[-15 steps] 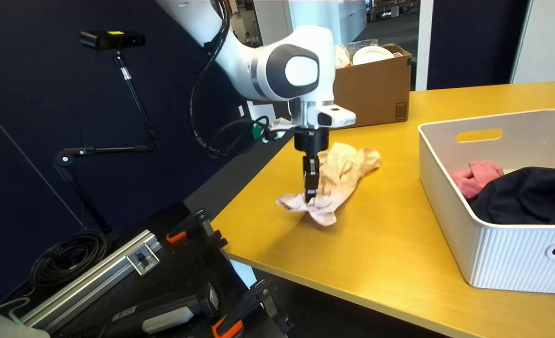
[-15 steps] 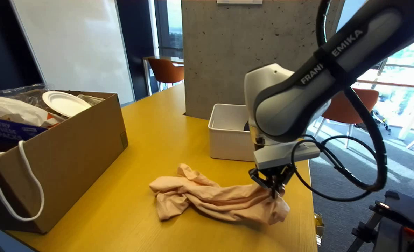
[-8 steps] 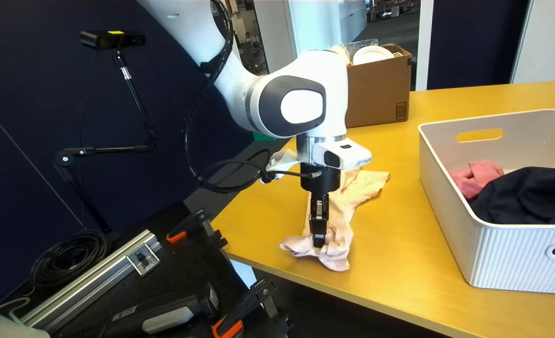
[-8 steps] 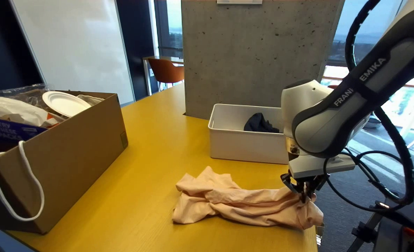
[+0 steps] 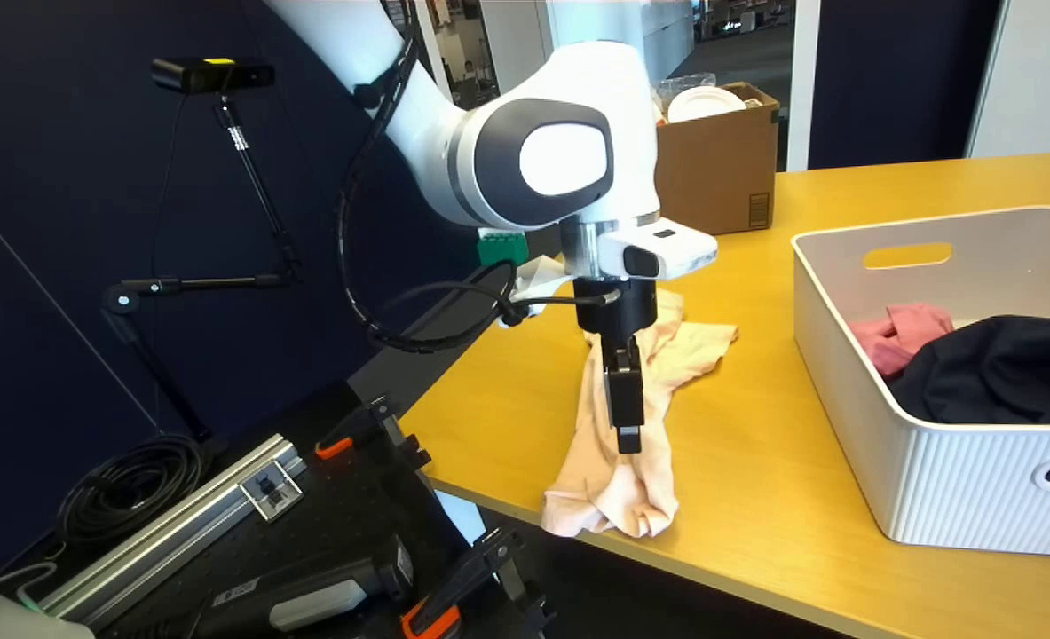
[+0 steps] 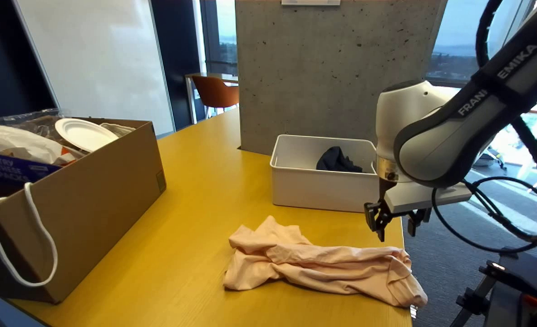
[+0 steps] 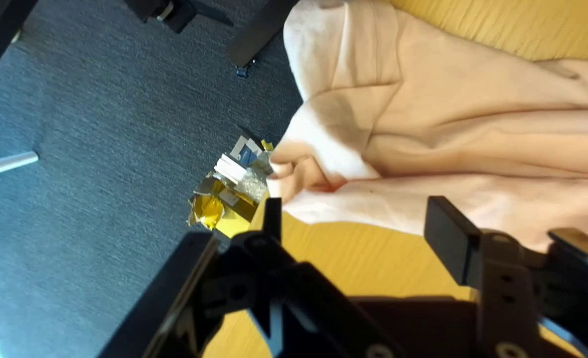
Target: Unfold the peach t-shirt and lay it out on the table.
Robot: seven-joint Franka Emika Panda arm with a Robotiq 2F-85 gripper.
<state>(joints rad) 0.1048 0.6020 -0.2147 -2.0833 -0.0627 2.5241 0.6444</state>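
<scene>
Grey concrete (image 6: 332,68) and a white panel (image 6: 98,59) stand behind the yellow tabletop (image 6: 204,181) in an exterior view, where the peach t-shirt (image 6: 313,265) lies lengthwise in loose folds, one end jutting over the tabletop's edge. Near that end, raised above it, hangs the hand (image 6: 396,235), jaws apart and clear of the cloth, beneath the arm (image 6: 431,150), which slants in from the upper right. Beyond stands a white bin (image 6: 322,188) with a black garment (image 6: 336,161) in it, and a cardboard box (image 6: 105,195) sits well apart on the left. In an exterior view that also takes in a pink-red garment (image 5: 904,335) inside the bin, the arm slopes from the top, bends, and points the hand nearly straight down; seen edge-on, it covers part of the peach t-shirt, whose crumpled end lies nearer the camera. In the wrist view the jaws stand wide apart, one on each side, with tabletop and a strip of the peach t-shirt showing between them; the cloth runs off to the right border, and its rumpled end hides a stretch of the tabletop's edge, beside dark carpet (image 7: 100,124).
</scene>
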